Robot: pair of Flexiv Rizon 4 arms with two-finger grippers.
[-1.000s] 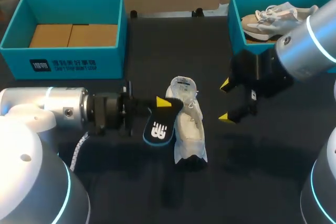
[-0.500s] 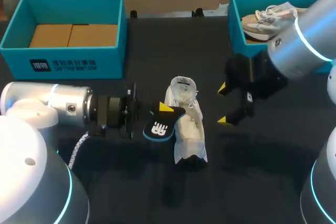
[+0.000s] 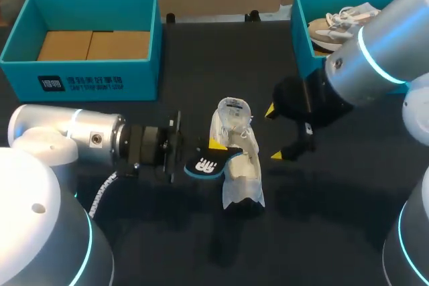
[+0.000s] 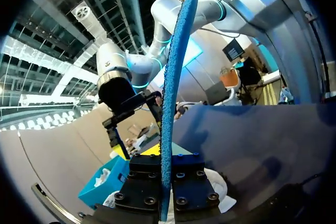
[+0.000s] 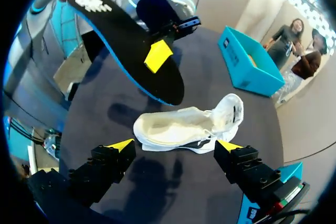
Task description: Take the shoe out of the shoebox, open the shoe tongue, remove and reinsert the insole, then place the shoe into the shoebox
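The shoe (image 3: 239, 159) lies on the table (image 3: 322, 232), out of the shoebox (image 3: 144, 75), its tongue pulled up; the left gripper (image 3: 213, 147) is clamped on the removed insole (image 3: 206, 164) beside it; the right gripper (image 3: 273, 132), fingers wide, holds nothing; reinserting and reboxing remain.

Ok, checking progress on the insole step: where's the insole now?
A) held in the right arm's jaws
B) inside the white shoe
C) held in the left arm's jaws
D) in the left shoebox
C: the left jaws are shut on the black insole, outside the white shoe.
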